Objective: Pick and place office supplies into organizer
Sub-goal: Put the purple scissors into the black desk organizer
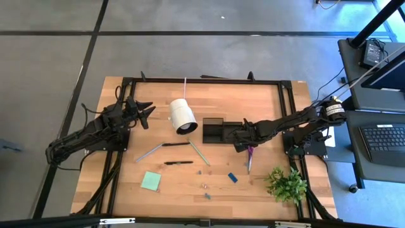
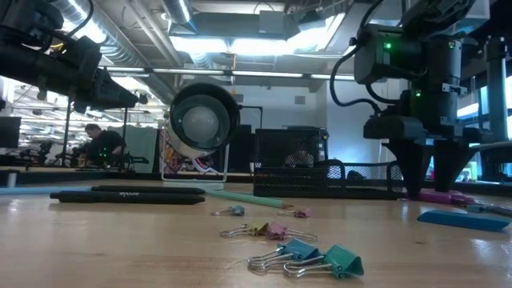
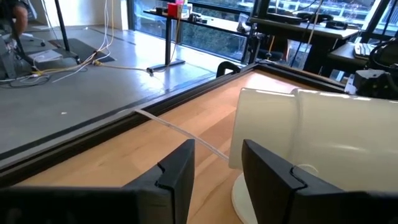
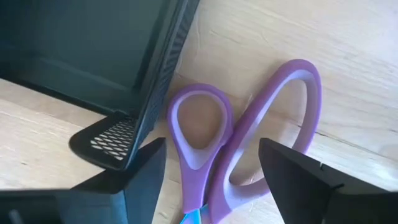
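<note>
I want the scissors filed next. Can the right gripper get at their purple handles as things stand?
Probably yes. The right gripper hangs open right over the scissors, whose handles lie flat and uncovered on the wood; only the organizer wall stands close beside them.

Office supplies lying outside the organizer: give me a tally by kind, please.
Scissors: 1
Pens and pencils: 4
Sticky-note pad: 1
Blue flat piece: 1
Thin pale stick: 1
Binder clips: at least 5, too small to be sure
Total: at least 13
</note>
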Available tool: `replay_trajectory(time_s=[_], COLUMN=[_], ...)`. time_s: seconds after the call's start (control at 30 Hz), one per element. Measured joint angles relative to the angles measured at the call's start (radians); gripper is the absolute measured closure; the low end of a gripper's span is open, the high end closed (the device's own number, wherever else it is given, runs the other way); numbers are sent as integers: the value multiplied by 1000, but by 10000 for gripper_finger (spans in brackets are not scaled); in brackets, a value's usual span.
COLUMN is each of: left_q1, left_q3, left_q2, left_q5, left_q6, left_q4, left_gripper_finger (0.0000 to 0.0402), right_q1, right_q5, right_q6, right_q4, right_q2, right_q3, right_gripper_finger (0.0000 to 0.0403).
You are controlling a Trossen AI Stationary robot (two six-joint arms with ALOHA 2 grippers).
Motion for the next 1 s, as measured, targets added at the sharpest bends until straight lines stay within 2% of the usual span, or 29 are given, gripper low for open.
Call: replay_trajectory(time_s=[0.7,1.0], left_q1=[0,0], left_q3=[0,0], left_q2=[0,0], left_q5=[0,0], left_q6=[0,0], left_q4=[0,0], left_gripper_finger=[274,274], right_q1=[-1,0], right_q5=[-2,-1], right_q6=[-6,6], right_q4=[8,80], right_q2=[0,-7], right_q3=[-1,-68], right_gripper_finger=[144,145])
